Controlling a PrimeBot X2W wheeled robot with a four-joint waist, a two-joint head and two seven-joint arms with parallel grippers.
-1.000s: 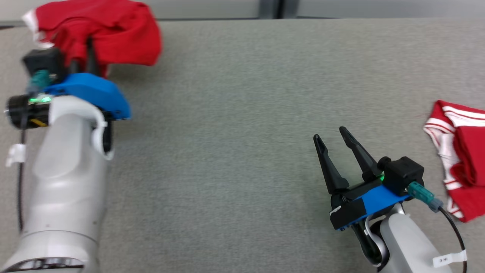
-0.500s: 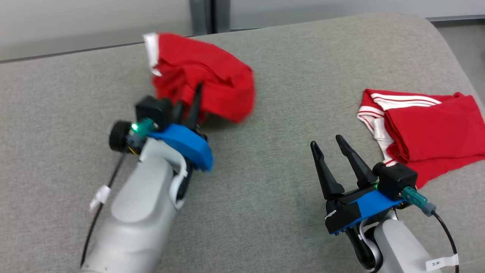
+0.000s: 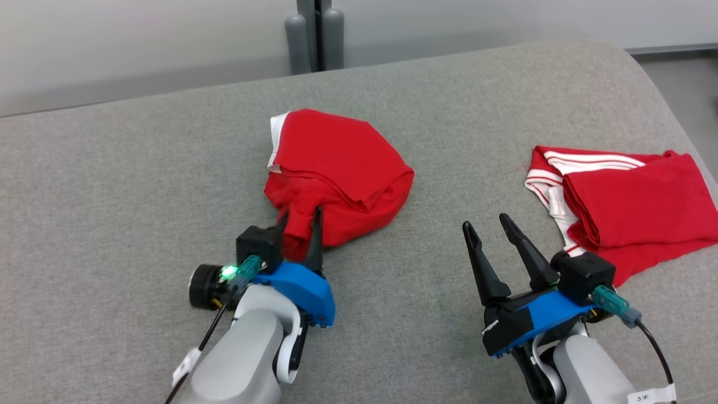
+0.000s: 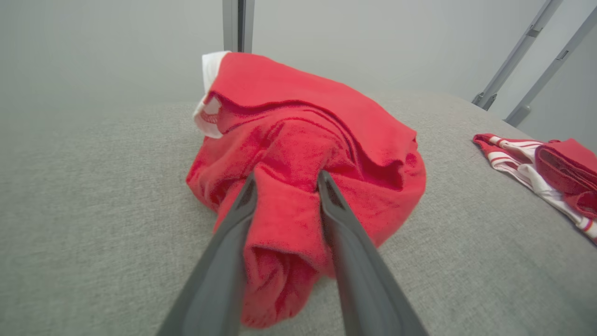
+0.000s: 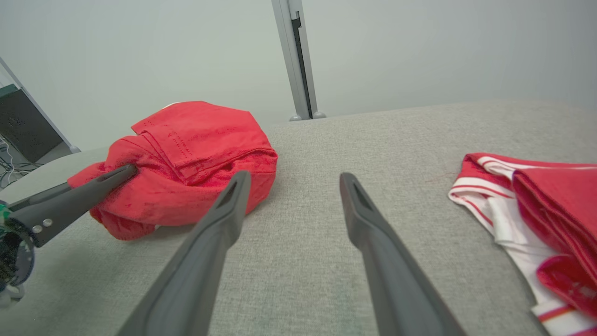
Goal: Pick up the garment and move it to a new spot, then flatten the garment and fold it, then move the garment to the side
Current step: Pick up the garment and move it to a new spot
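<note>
Red crumpled cloth garment lies mid-frame on the grey fabric cushion, one fold between the left gripper's fingers; grip uncertain. Right gripper, lower right, gapes empty; its white cable tag is unreadable.

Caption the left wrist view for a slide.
Left gripper straddling a fold of the crumpled red garment on the grey cushion, folded striped garment lying at right.

garment: a fold is filling the left gripper, hiding whether it is pinching
striped clothes: running off the head view's right edge
</note>
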